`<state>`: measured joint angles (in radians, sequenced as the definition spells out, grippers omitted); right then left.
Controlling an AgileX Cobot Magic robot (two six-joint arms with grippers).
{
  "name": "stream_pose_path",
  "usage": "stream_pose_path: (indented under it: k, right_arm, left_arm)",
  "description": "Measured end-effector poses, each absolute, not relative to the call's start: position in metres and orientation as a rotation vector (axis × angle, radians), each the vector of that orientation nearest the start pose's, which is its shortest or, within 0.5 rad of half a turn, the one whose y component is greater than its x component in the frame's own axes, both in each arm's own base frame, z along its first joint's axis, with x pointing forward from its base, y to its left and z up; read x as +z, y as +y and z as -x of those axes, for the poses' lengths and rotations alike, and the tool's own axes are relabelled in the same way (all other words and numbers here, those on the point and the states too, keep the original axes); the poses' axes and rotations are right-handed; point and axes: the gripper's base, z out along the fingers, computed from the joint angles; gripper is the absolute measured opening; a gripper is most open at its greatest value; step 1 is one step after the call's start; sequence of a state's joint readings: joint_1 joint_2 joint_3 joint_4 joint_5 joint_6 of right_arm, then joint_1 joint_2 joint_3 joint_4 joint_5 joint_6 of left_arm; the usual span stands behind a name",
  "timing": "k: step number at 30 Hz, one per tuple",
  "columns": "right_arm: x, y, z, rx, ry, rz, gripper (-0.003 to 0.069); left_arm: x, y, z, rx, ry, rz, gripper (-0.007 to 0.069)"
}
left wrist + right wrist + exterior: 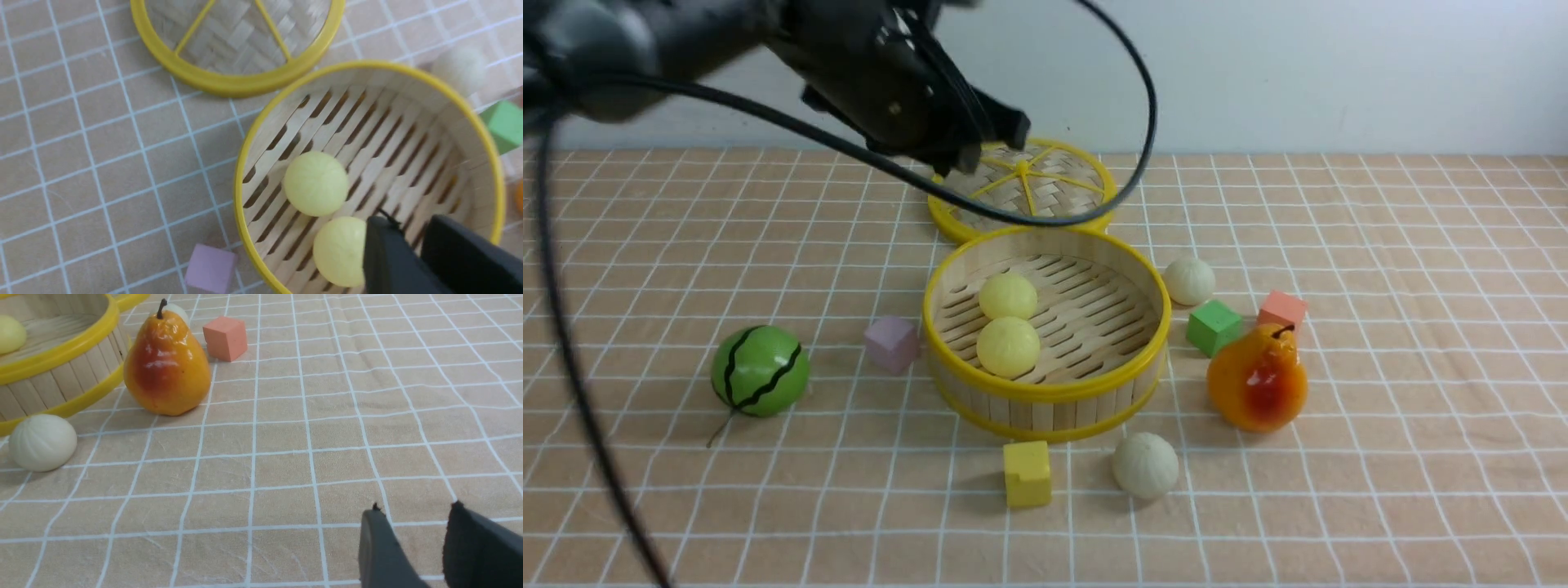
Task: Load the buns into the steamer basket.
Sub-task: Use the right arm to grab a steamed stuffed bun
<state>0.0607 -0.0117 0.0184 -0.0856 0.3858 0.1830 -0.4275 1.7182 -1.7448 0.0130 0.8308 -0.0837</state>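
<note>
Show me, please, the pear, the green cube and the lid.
pear [1258,380]: front view, middle of its body.
green cube [1214,327]: front view, its front face.
lid [1045,192]: front view, its woven surface.
</note>
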Motion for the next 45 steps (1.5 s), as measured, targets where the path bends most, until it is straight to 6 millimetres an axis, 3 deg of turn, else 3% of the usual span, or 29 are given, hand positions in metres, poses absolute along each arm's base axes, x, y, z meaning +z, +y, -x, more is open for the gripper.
stream_pose_path:
  k: [1,2,4,5,6,8,9,11,16,20,26,32,36,38,39,41,42,43,45]
  right_arm:
    - [0.173,0.000,-0.052,0.083,1.874,-0.062,0.0239]
    - [0.173,0.000,-0.052,0.083,1.874,-0.062,0.0239]
    - [0.173,0.000,-0.052,0.083,1.874,-0.062,0.0239]
    - [0.173,0.000,-0.052,0.083,1.874,-0.062,0.0239]
    - [0.173,0.000,-0.052,0.083,1.874,-0.062,0.0239]
    - [0.173,0.000,-0.052,0.083,1.874,-0.062,0.0239]
    - [0.173,0.000,-0.052,0.083,1.874,-0.062,0.0239]
    - [0.173,0.000,-0.052,0.083,1.874,-0.062,0.0239]
    - [0.173,0.000,-0.052,0.083,1.874,-0.062,0.0239]
    - [0.173,0.000,-0.052,0.083,1.874,-0.062,0.0239]
    - [0.175,0.002,-0.053,0.143,1.847,-0.109,0.0239]
    - [0.194,0.006,-0.056,0.544,1.588,-0.433,0.0239]
    - [0.209,0.005,-0.056,0.685,1.466,-0.540,0.0218]
    - [0.220,0.007,-0.055,0.703,1.508,-0.528,0.0190]
    - [0.236,0.011,-0.055,0.695,1.588,-0.490,0.0155]
    - [0.255,0.016,-0.060,0.626,1.758,-0.391,0.0114]
    - [0.274,0.021,-0.069,0.543,1.941,-0.267,0.0074]
    - [0.281,0.022,-0.070,0.544,1.949,-0.259,0.0070]
    - [0.297,0.029,-0.090,0.435,2.208,-0.083,0.0025]
  left_arm:
    - [0.397,-0.155,-0.341,-0.270,2.247,-0.389,-0.0007]
    - [0.398,-0.154,-0.337,-0.272,2.243,-0.387,-0.0013]
    - [0.411,-0.135,-0.293,-0.310,2.182,-0.365,-0.0013]
    - [0.409,-0.129,-0.278,-0.331,2.167,-0.353,-0.0013]
    - [0.404,-0.128,-0.274,-0.336,2.180,-0.352,-0.0013]
    - [0.390,-0.114,-0.238,-0.406,2.156,-0.314,-0.0013]
    - [0.392,-0.112,-0.233,-0.418,2.126,-0.305,-0.0013]
    - [0.369,-0.099,-0.200,-0.485,2.085,-0.259,-0.0013]
    - [0.318,-0.073,-0.145,-0.548,1.924,-0.176,-0.0013]
    - [0.287,-0.055,-0.117,-0.539,1.782,-0.132,-0.0013]
    - [0.263,-0.044,-0.098,-0.539,1.699,-0.099,-0.0013]
    - [0.257,-0.043,-0.097,-0.537,1.718,-0.100,-0.0013]
    - [0.256,-0.044,-0.097,-0.537,1.730,-0.103,-0.0013]
    - [0.256,-0.044,-0.097,-0.538,1.731,-0.104,-0.0013]
    - [0.256,-0.044,-0.097,-0.538,1.734,-0.105,-0.0013]
    - [0.256,-0.044,-0.097,-0.538,1.735,-0.105,-0.0013]
    - [0.256,-0.044,-0.097,-0.538,1.735,-0.105,-0.0013]
    - [0.256,-0.044,-0.097,-0.538,1.735,-0.105,-0.0013]
    - [0.256,-0.044,-0.097,-0.538,1.736,-0.105,-0.0013]
